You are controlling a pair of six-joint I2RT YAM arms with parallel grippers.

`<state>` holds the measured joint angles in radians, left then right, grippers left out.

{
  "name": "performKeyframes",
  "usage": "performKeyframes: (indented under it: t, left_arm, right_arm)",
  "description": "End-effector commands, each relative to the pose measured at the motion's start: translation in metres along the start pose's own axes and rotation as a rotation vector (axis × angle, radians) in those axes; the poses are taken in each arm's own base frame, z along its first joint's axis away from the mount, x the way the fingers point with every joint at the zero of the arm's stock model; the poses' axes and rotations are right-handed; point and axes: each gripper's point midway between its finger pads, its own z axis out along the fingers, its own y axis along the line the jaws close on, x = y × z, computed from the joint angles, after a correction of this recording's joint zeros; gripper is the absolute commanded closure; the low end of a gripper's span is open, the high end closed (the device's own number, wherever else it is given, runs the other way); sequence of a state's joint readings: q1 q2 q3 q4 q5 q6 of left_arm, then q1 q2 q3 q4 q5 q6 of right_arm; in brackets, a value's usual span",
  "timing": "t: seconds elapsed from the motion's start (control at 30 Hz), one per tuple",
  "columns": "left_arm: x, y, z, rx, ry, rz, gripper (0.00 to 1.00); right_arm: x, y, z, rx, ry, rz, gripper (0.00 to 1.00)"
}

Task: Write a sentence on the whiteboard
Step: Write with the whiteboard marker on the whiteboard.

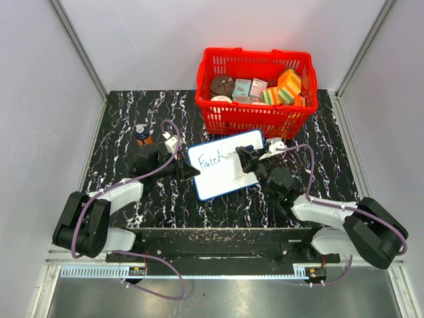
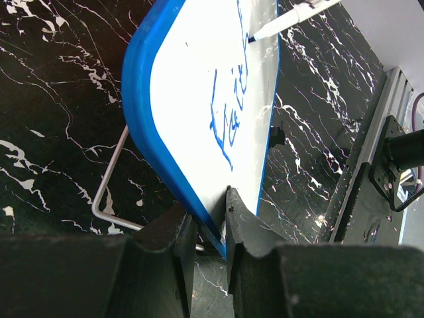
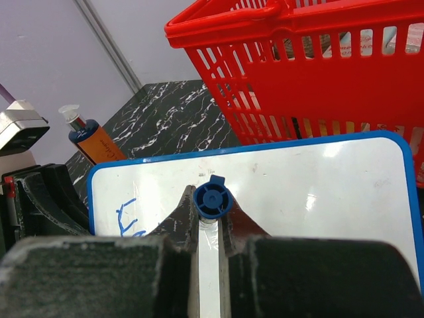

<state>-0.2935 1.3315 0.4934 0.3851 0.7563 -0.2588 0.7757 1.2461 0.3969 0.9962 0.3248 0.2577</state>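
Note:
The whiteboard (image 1: pixel 228 177) with its blue frame stands tilted at the table's middle, and the blue word "Faith" (image 1: pixel 212 160) is on its upper left. My left gripper (image 1: pixel 187 171) is shut on the board's left edge; the left wrist view shows the jaws (image 2: pixel 211 222) pinching the blue frame of the board (image 2: pixel 192 112). My right gripper (image 1: pixel 244 158) is shut on a white marker with a blue end cap (image 3: pixel 212 199). The marker's tip (image 2: pixel 255 36) touches the board just past the writing (image 2: pixel 232 109). The right wrist view shows the board (image 3: pixel 318 192) beyond my right gripper (image 3: pixel 211 211).
A red basket (image 1: pixel 255 120) of small packages stands right behind the board. An orange and blue bottle (image 1: pixel 142 134) stands at the back left, also in the right wrist view (image 3: pixel 89 139). A wire stand (image 2: pixel 109 179) lies under the board.

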Motion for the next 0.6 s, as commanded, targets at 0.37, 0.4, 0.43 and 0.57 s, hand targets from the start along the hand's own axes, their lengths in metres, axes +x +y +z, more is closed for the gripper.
performKeyframes:
  t: [0.37,0.4,0.43,0.57]
  left_arm:
    - [-0.011,0.025,-0.001,-0.11,-0.03,0.147,1.0]
    - [-0.01,0.025,-0.001,-0.109,-0.028,0.146,1.0]
    - [-0.011,0.025,-0.001,-0.11,-0.03,0.147,1.0]
    - [-0.01,0.025,-0.001,-0.11,-0.029,0.146,1.0]
  right_arm:
    - [0.019,-0.017,-0.013,0.04,0.045,0.019,1.0]
    - [0.02,-0.016,-0.013,0.034,0.047,0.019,1.0]
    - [0.02,-0.015,-0.013,0.031,0.048,0.021,1.0]
    - [0.016,-0.014,-0.012,0.026,0.038,0.022,1.0]
